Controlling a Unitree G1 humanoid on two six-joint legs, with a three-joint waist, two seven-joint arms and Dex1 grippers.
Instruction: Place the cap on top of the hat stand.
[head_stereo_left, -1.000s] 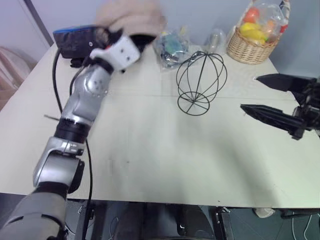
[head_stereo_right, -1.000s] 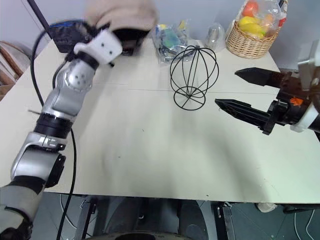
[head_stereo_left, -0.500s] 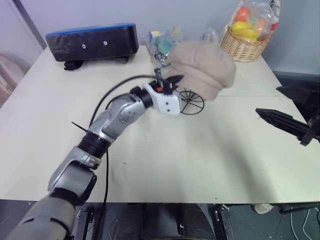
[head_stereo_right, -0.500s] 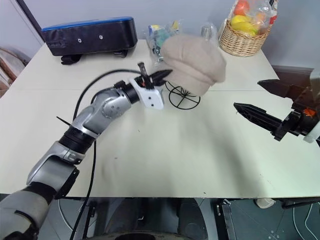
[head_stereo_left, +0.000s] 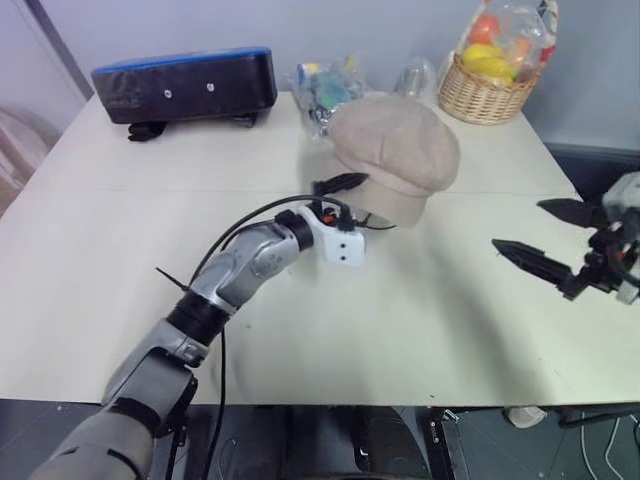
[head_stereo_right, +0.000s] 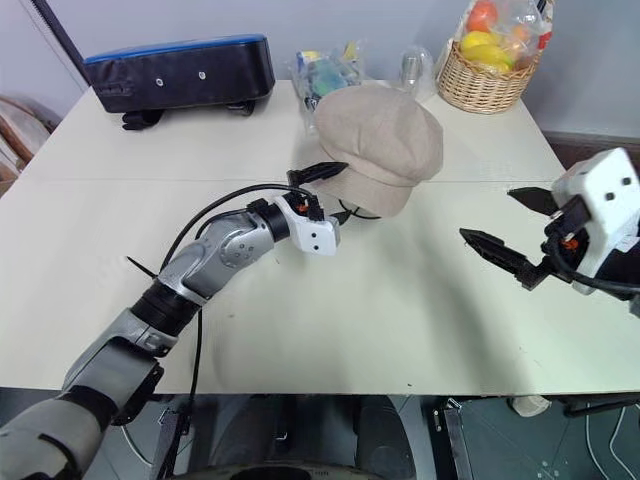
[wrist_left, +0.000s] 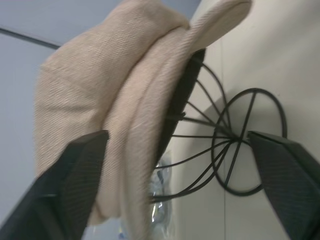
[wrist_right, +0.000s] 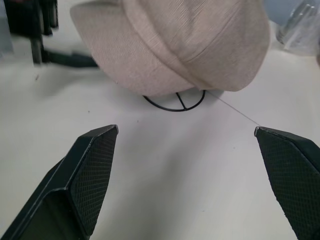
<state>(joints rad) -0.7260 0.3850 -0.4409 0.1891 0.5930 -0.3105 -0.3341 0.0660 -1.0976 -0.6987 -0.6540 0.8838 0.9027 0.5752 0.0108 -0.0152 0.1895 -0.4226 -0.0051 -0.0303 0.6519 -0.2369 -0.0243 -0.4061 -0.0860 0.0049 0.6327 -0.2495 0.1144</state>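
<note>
Since a second ago the left arm has swung from the far left corner of the bench to its middle and come down, carrying the cap along; the cap (head_stereo_left: 397, 155) now sits over the hat stand (wrist_left: 235, 150), covering the wire sphere so that just the round base and lower wires peek out beneath it. The left tool (head_stereo_left: 355, 203) has let go: its two black fingers stand wide apart, one beside the cap's edge and one lower near the stand's base, holding nothing. The right tool (head_stereo_left: 545, 235) has sunk a little and hangs over the bench's right side, fingers spread wide and empty, aimed toward the cap. Beyond lie a dark blue-topped case (head_stereo_left: 185, 83), a plastic bag of small items (head_stereo_left: 322, 88), and a wicker basket (head_stereo_left: 492, 85) of fruit.
</note>
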